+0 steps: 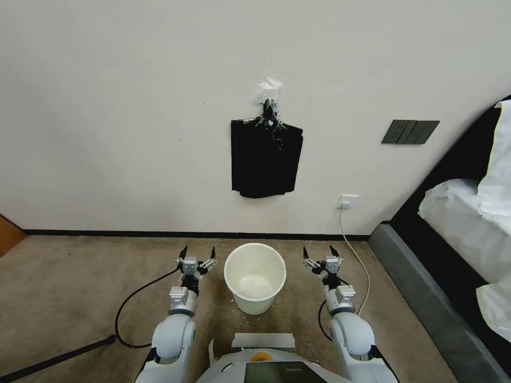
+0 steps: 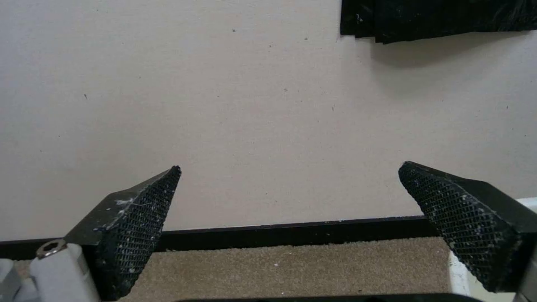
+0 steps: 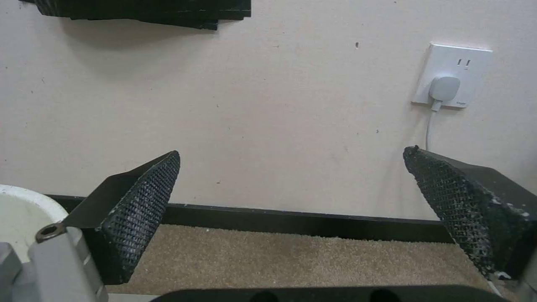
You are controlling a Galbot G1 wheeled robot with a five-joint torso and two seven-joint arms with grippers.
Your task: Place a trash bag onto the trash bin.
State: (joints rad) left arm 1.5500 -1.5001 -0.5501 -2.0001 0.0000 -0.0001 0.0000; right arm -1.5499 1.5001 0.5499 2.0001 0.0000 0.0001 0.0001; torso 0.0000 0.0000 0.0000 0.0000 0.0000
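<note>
Beside the trash bin (image 1: 255, 277), left gripper (image 1: 197, 253) and right gripper (image 1: 320, 252), jaws spread, seemingly level.

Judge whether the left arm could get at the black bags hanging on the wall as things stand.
Probably yes: nothing lies between the open left pincer, low beside the trash bin, and the bags hung higher on the wall. It would have to rise well up.

The head camera looked down from high up at the carpet (image 1: 80, 276) and the wall (image 1: 133, 106). Both wrist cameras sat low and close, facing that same wall and black baseboard (image 2: 280, 233).
</note>
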